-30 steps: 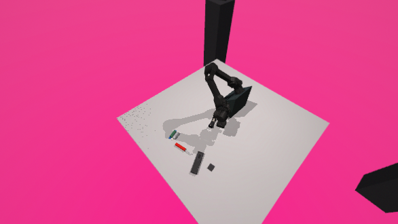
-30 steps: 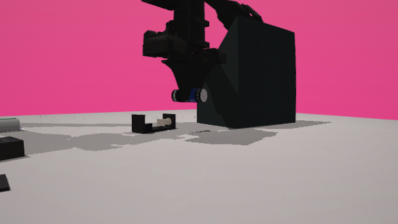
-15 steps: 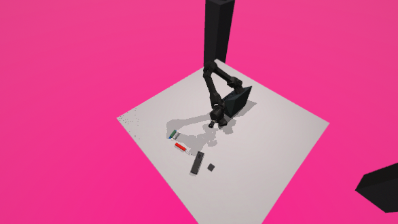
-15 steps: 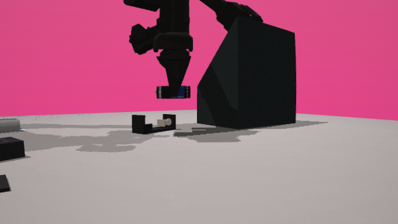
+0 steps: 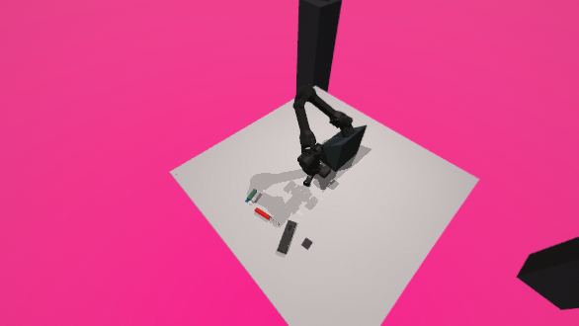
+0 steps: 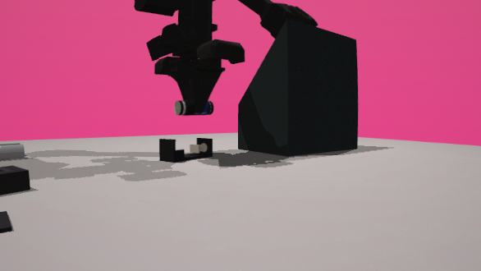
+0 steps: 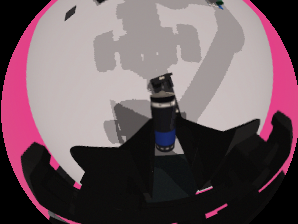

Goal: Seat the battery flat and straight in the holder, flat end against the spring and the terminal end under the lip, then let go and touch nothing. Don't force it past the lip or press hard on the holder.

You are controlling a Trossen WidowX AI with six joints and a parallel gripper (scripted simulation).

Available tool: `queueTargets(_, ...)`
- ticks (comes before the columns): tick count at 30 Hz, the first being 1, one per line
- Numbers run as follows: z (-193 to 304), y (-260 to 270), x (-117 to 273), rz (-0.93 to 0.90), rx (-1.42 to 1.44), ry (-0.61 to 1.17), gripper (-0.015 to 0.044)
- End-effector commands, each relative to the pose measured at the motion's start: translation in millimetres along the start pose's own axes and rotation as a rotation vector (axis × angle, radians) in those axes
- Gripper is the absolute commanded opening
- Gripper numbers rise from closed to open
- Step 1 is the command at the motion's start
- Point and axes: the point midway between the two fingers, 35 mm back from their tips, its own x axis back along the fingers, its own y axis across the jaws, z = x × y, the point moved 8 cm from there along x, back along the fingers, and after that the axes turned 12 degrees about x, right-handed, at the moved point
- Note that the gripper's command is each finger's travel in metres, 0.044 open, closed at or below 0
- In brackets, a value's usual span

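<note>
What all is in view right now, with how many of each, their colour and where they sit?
battery: one, dark with a blue band, held level above the holder
holder: one, black with a pale spring, on the table under the gripper
block: one, large, dark, beside the holder
red stick: one, near the table's edge
green item: one, near the red stick
black bar: one, long
black square: one, small, beside the bar
table: one, pale grey
gripper: one, black, shut on the battery
</note>
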Motion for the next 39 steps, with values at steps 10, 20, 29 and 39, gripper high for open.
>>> queueTargets(10, 0.4, -19.8, 4.1, -0.002, 0.278, -0.006, 0.0079)
queueTargets(20, 3.9, -18.1, -17.3, -0.017, 0.274, -0.110, 0.0079)
queueTargets(29, 10.1, -20.9, -33.4, -0.012, 0.275, -0.213, 0.0079)
queueTargets(39, 15.2, -23.6, -41.1, -0.005, 0.277, -0.275, 0.0079)
